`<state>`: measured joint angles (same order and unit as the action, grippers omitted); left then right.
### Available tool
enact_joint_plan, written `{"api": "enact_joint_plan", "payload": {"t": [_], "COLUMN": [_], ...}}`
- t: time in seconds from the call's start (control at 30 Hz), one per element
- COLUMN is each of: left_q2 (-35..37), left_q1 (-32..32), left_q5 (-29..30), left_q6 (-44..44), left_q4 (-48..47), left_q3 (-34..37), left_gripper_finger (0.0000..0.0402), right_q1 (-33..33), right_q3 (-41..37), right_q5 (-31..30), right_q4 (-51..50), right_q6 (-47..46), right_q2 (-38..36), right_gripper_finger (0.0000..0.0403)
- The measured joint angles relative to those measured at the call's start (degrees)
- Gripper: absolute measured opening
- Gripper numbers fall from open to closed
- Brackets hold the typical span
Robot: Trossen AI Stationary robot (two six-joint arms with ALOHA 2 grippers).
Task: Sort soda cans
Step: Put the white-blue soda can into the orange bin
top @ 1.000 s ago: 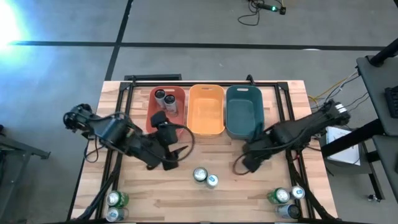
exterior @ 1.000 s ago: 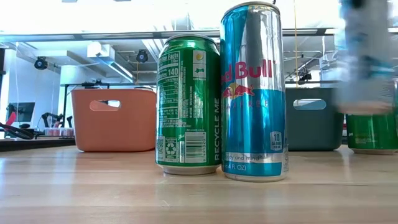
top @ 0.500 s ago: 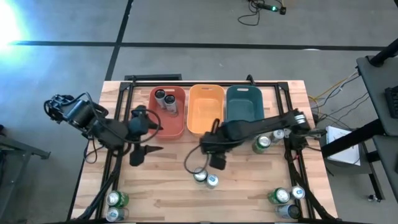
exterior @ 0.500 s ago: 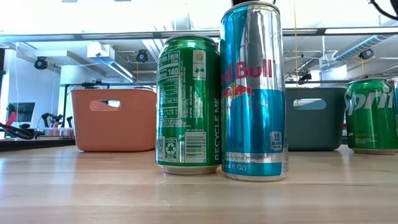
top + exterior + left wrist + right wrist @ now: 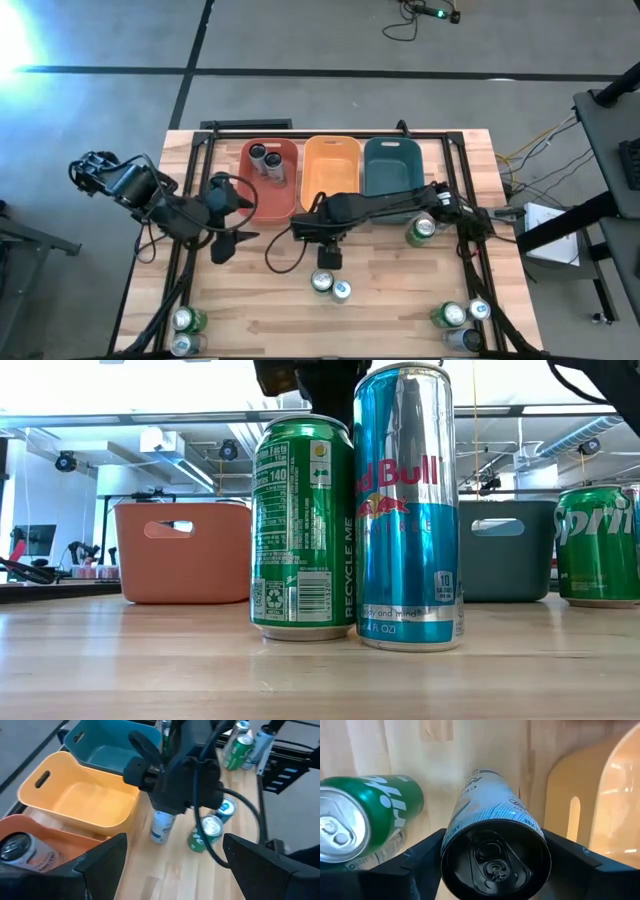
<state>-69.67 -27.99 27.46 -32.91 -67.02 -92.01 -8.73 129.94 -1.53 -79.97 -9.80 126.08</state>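
As right gripper [image 5: 325, 258] holds pale can [image 5: 492, 820], green can [image 5: 367, 820] adj.

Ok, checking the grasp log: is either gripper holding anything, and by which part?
The right gripper holds a pale blue can by its top end, upright; the left gripper is open, empty.

Sprite can [image 5: 600, 545] cut off by frame edge.

Lab or workshop: concrete floor [image 5: 420, 100], exposed ceiling ducts [image 5: 600, 432], floor cables [image 5: 405, 20].
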Motion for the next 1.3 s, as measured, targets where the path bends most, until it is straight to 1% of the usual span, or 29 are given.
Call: {"api": "enact_joint_plan", "payload": {"t": [0.17, 0.3, 0.4, 0.5, 0.57, 0.67, 0.73, 0.8, 0.83, 1.0, 1.13, 1.3], "left_q2": [-0.13, -0.15, -0.52, -2.36, -4.41, -7.94, -10.59, -13.23, -14.78, -21.38, -25.80, -30.72], "left_q1": [0.07, 0.06, 0.11, 0.18, 0.87, 2.76, 4.91, 7.15, 8.06, 11.33, 12.45, 12.41], "left_q5": [0.76, 5.36, 7.14, 7.03, 6.19, 5.12, 2.09, -3.05, -4.60, -8.23, -10.64, -10.29], "left_q6": [-0.82, -0.66, -0.84, -2.67, -5.41, -6.58, -6.53, -6.65, -6.83, -8.93, -10.68, -11.79], "left_q4": [0.50, 0.55, 1.02, 1.90, 2.28, 3.62, 5.73, 8.77, 10.29, 11.27, 10.93, 7.61], "left_q3": [-0.11, -0.11, -0.09, -0.08, -0.04, -0.04, -0.01, 0.00, 0.00, 0.02, -0.74, -5.35], "left_gripper_finger": [0.0314, 0.0314, 0.0314, 0.0314, 0.0317, 0.0324, 0.0331, 0.0336, 0.0338, 0.0339, 0.0338, 0.0338], "right_q1": [0.15, 0.15, -0.11, -1.07, -1.60, -1.90, -2.05, -2.18, -2.31, -3.11, -4.15, -5.03], "right_q3": [0.21, 0.19, 0.17, 0.17, 0.17, 0.04, -0.21, -0.46, -0.59, -1.58, -2.93, -4.12], "right_q5": [0.03, 0.01, -0.40, -4.27, -7.40, -9.94, -10.62, -10.75, -10.84, -11.66, -15.18, -15.64], "right_q4": [2.12, 2.80, 2.16, 1.89, 1.43, 0.48, 0.46, 0.48, 0.28, -2.72, -6.63, -9.30], "right_q6": [0.54, 0.03, -1.08, -1.58, -3.11, -6.42, -7.68, -9.05, -10.12, -13.79, -17.50, -20.27], "right_q2": [-0.04, -1.23, -4.03, -8.25, -10.92, -14.28, -16.19, -17.79, -18.40, -20.62, -21.70, -21.90], "right_gripper_finger": [0.0327, 0.0357, 0.0362, 0.0363, 0.0363, 0.0363, 0.0363, 0.0363, 0.0363, 0.0364, 0.0364, 0.0364]}}
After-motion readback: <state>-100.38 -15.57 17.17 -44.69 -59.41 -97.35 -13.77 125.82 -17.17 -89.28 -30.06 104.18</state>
